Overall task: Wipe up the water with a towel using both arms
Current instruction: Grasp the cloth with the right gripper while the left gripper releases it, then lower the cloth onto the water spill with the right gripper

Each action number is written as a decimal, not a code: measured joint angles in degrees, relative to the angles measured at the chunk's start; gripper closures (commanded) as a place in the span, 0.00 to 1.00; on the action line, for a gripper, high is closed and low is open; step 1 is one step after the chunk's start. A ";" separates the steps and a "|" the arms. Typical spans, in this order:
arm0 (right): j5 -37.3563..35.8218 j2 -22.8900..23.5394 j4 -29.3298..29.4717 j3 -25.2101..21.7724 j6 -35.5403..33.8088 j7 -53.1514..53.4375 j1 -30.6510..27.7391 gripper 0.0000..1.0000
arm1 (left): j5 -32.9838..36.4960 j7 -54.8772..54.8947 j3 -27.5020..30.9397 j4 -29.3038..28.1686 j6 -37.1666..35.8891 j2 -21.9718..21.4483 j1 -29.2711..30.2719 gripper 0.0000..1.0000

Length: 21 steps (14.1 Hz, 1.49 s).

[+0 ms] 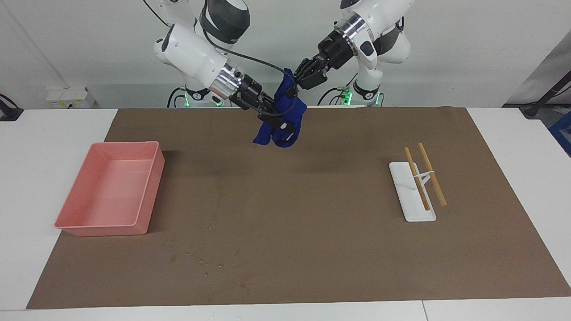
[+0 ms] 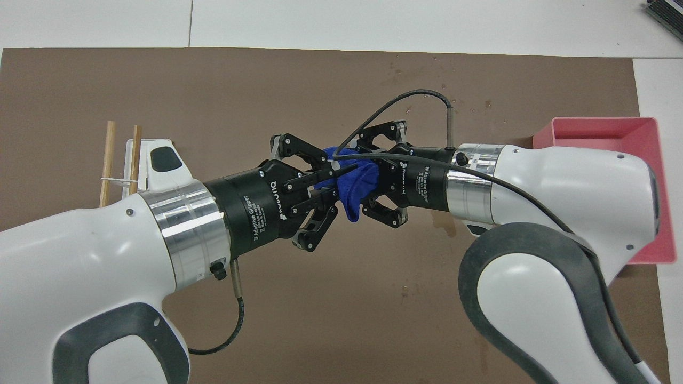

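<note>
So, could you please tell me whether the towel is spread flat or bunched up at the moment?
Bunched up. The towel hangs in a crumpled clump above the brown mat, pinched in the left pincer with the right pincer closing around it, with loose folds drooping.

Brown mat (image 1: 312,249) covers most of the white table (image 1: 53,133). Pink tray (image 1: 111,194) sits on the mat's edge at the right arm's end; white holder (image 1: 408,196) with two wooden sticks (image 1: 424,176) laid across it sits on the mat toward the left arm's end. Small wet spots (image 2: 443,90) dot the mat, farther from the robots than the tray.
</note>
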 measured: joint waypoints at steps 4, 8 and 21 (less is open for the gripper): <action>0.00 0.00 0.00 0.00 -0.64 -2.98 0.00 1.00 | 0.00 -0.03 0.00 -0.06 0.30 0.00 0.00 1.00; 0.00 0.01 0.00 -0.03 -2.02 -5.81 0.00 1.00 | 0.00 0.02 0.04 -0.10 0.33 -0.01 0.00 0.00; -36.94 -0.41 -8.84 -0.69 -19.27 -56.42 -4.94 1.00 | 28.59 43.46 1.29 0.30 -23.52 0.03 15.01 0.00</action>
